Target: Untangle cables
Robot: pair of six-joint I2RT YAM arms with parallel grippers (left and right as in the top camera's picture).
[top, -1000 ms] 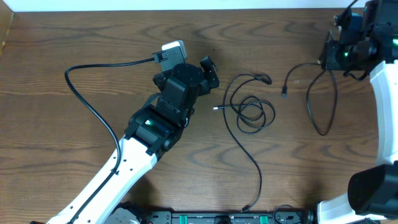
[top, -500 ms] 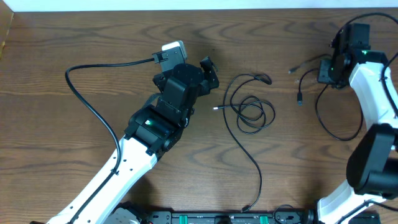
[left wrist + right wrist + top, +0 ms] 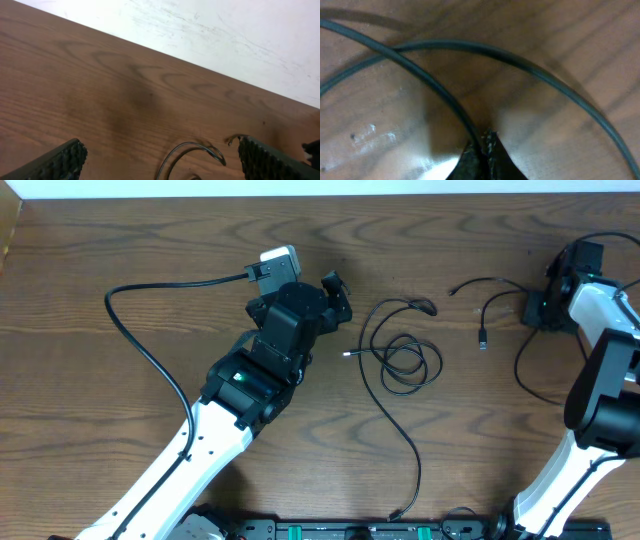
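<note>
On the left of the wooden table (image 3: 90, 440), a thick black cord (image 3: 140, 345) looping out wide and back to the wrist of the left arm (image 3: 230, 395). At the tip of that arm, the left gripper (image 3: 160, 150) spread wide in the wrist view, with one ribbed finger (image 3: 62, 160) low at each side of the frame and only bare wood and a dark arc of cable between. Just right of it, near mid-table, the coiled black cable (image 3: 405, 365): several loose overlapping loops, one plug end (image 3: 428, 308) at the upper right of the coil, a small silver-tipped end (image 3: 347, 354) pointing left toward the gripper, and a long tail curving down toward the near edge. Lying free on the wood, touched by neither arm. Farther right, well apart from the coil, the second black cable (image 3: 495, 292): one end reaching left at the top, another short end hanging down just beside it, the rest sweeping low in a wide curve and passing behind the right arm (image 3: 600, 390). At the far right, the right gripper (image 3: 538, 310), fingertips (image 3: 482, 147) pressed together in the wrist view — pinching one strand of that second cable, with a further strand arching across just above and crossing the pinched one at the upper left.
</note>
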